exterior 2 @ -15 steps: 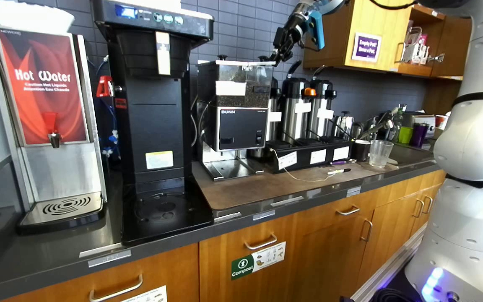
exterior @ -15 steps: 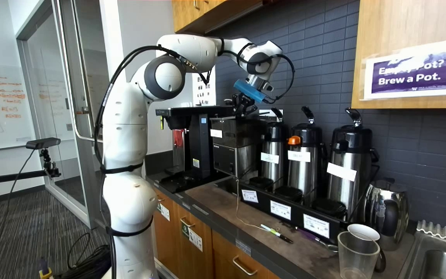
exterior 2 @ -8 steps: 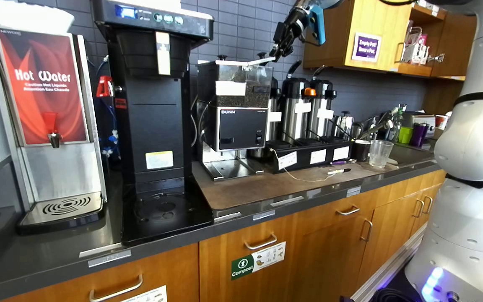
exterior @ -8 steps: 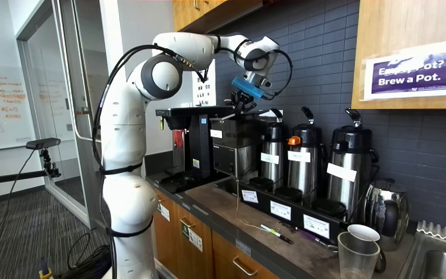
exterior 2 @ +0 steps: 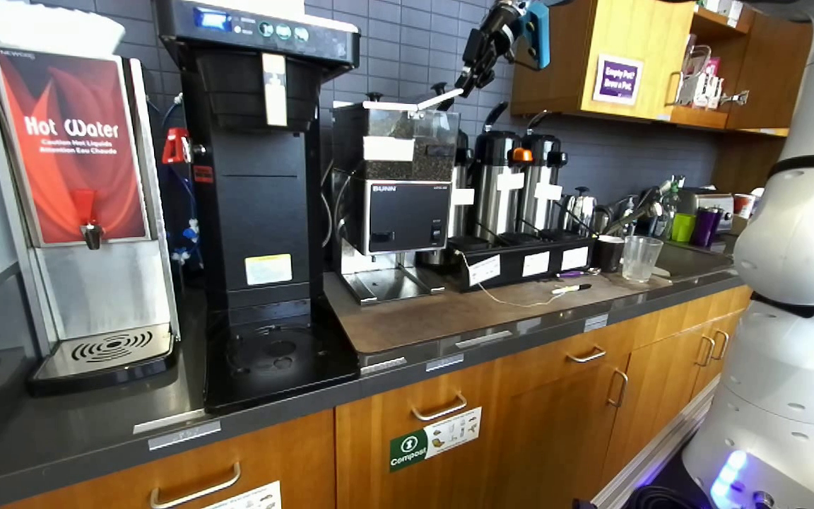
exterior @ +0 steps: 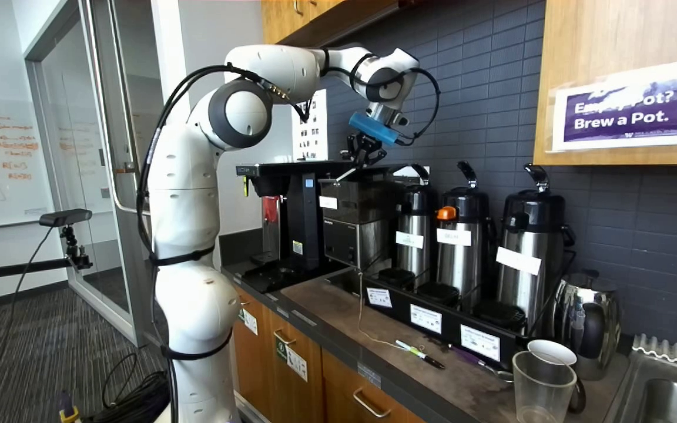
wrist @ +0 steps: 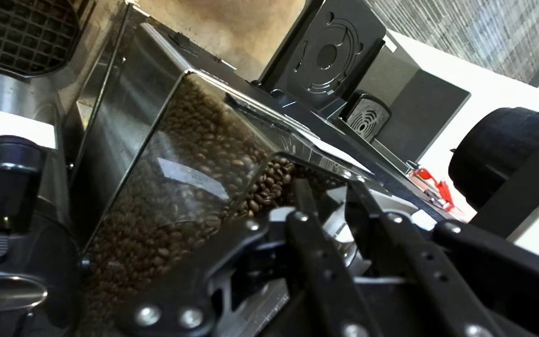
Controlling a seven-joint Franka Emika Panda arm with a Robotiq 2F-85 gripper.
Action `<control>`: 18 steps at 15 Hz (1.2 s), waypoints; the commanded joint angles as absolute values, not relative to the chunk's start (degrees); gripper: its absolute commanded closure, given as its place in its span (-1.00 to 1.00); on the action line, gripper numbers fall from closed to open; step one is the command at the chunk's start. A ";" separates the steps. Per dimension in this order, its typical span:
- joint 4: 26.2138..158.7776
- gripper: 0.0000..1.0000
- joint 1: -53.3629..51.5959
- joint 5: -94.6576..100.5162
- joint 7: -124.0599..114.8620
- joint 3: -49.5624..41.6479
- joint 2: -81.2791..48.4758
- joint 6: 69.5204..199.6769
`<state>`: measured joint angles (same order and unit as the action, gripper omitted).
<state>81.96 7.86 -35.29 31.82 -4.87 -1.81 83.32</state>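
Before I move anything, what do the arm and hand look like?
The arm is white and rounded, with dark grey rings; black straps tie black cables along it. A bright blue block sits just behind the hand, which is black with slim jointed fingers and silvery screws.

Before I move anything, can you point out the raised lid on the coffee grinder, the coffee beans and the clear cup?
Raised lid (exterior 2: 440, 100), in an exterior view: on its pale edge.
Coffee beans (wrist: 152, 243), in the wrist view: mid-heap.
Clear cup (exterior: 541, 385), in an exterior view: on its side wall.
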 commanded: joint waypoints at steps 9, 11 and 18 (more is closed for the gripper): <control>84.36 0.87 6.04 -35.95 39.62 -4.34 0.77 80.79; 84.22 0.87 6.00 -36.01 40.89 -4.30 0.64 80.48; 84.92 0.87 4.48 -36.54 44.89 -3.47 0.95 79.34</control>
<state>83.40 5.42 -36.09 42.99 -4.00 -0.47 79.89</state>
